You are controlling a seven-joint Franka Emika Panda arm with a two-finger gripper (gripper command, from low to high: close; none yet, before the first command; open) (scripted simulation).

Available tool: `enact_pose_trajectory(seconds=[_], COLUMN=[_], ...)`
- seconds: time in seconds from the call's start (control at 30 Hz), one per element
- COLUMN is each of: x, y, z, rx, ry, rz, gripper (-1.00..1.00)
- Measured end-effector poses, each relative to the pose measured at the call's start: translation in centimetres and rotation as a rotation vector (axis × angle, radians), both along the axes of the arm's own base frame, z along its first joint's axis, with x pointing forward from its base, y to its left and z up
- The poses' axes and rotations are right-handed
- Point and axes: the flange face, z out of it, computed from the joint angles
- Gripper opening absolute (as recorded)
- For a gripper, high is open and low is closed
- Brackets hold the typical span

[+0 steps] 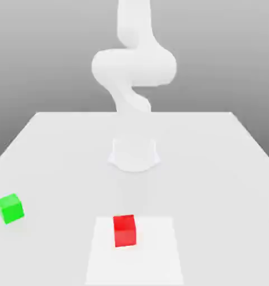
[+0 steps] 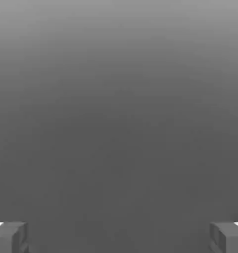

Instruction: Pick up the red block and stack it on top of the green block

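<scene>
Claw (image 2: pixel 119 237) is hanging wide apart, gripping nothing. Red block (image 1: pixel 124 230) is sitting near the bench's (image 1: pixel 215 167) front edge, green block (image 1: pixel 10 208) well apart by its side edge; a skewed descent risks nudging red away.

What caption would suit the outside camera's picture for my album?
A white robot arm rises behind a red block and a green block, which sit apart on a pale table.
</scene>
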Motion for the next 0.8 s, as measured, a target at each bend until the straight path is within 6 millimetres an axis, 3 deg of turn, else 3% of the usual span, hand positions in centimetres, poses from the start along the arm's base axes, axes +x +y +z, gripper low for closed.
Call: enact_pose_trajectory(seconds=[0.2, 0.37, 0.57, 0.8], x=[5.2, 7.1, 6.5, 2.8], y=[0.1, -1.3, -3.0, -3.7], z=[-11.3, -20.9, -31.8, -42.0], rx=[0.077, 0.157, 0.271, 0.431], ry=[0.151, 0.264, 0.390, 0.520], rz=[-0.268, -0.490, -0.759, -1.072], gripper=[0.00, 0.00, 0.00, 0.00])
